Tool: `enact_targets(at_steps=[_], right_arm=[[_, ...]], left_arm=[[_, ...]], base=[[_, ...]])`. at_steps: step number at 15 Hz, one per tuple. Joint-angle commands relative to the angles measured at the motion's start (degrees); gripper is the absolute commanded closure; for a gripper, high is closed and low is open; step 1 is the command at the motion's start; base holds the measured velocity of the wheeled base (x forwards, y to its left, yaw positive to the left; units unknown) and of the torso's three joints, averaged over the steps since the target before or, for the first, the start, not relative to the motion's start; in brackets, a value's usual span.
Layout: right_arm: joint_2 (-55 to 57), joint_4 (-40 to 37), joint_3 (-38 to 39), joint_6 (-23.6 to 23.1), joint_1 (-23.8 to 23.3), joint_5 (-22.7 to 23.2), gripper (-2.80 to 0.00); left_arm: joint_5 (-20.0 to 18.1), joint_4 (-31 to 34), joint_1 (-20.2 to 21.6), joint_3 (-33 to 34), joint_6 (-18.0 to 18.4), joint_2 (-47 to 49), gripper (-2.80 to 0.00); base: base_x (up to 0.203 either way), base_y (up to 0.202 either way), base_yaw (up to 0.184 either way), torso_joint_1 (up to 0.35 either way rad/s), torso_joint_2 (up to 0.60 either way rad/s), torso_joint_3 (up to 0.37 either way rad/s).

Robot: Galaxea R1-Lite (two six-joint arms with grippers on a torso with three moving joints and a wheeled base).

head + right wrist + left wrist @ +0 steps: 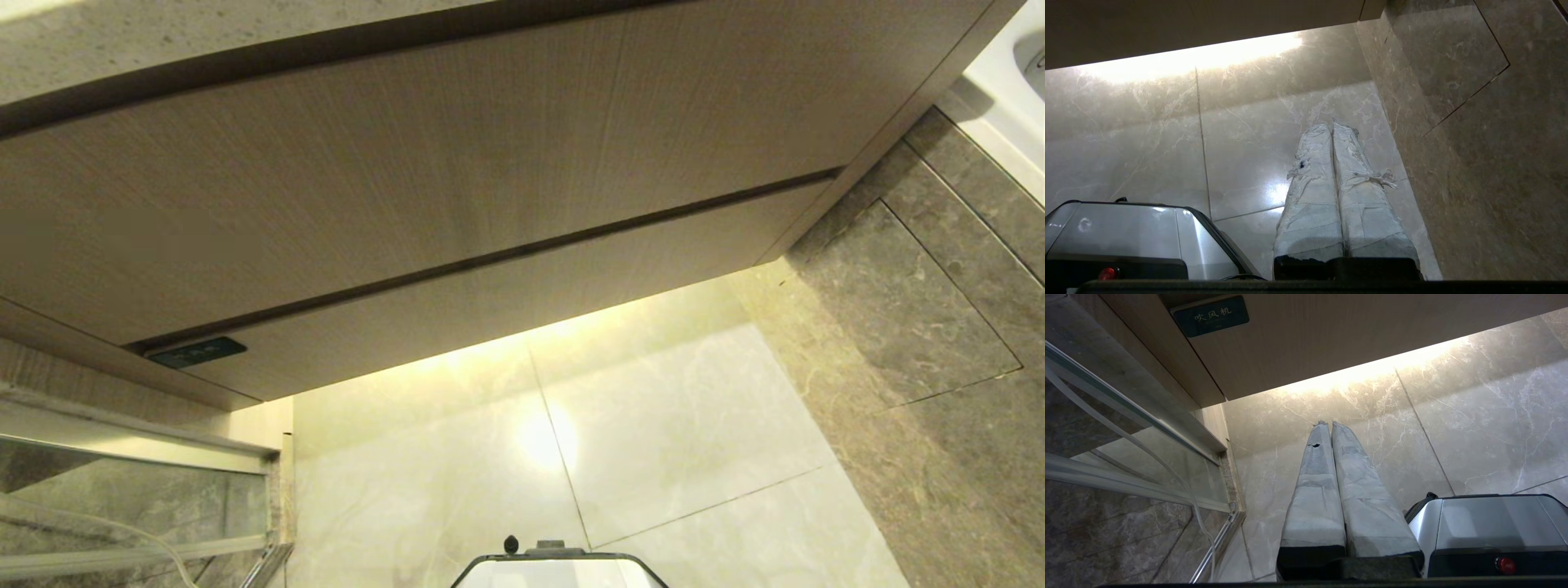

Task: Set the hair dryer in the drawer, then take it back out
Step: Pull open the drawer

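Observation:
The drawer [522, 306] is the narrow lower wood-grain front under the taller panel, and it is pushed in flush. Its small dark label [196, 352] sits at the left end and shows again in the left wrist view [1210, 315]. The hair dryer is out of view in every frame. My left gripper [1329, 424] hangs over the pale floor below the drawer's left end, shut and empty. Near the dark stone wall, my right gripper [1332, 124] also hangs shut with nothing in it. Neither gripper appears in the head view.
A glass partition [122, 490] in a metal frame stands at the left, with a thin white cord [1167, 473] running along it. A dark stone wall [914, 327] bounds the right side. My base [559, 567] sits on the glossy tiled floor [653, 425].

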State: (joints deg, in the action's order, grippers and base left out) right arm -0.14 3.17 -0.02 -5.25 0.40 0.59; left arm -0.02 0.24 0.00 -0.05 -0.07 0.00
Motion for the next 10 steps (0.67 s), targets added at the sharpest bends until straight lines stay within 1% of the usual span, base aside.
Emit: enact_targets(at_steps=[1, 10], right_arm=[[0.1, 0.1, 0.0, -0.1, 0.0, 0.0, 0.0], [0.2, 0.1, 0.0, 0.3, 0.0, 0.0, 0.0]], left_arm=[[0.0, 0.0, 0.0, 0.0, 0.0, -0.1, 0.0], [0.0, 0.0, 0.0, 0.0, 0.0, -0.1, 0.0]], base=[[0.0, 0.0, 0.0, 0.0, 0.0, 0.0], [0.0, 0.0, 0.0, 0.0, 0.0, 0.0]])
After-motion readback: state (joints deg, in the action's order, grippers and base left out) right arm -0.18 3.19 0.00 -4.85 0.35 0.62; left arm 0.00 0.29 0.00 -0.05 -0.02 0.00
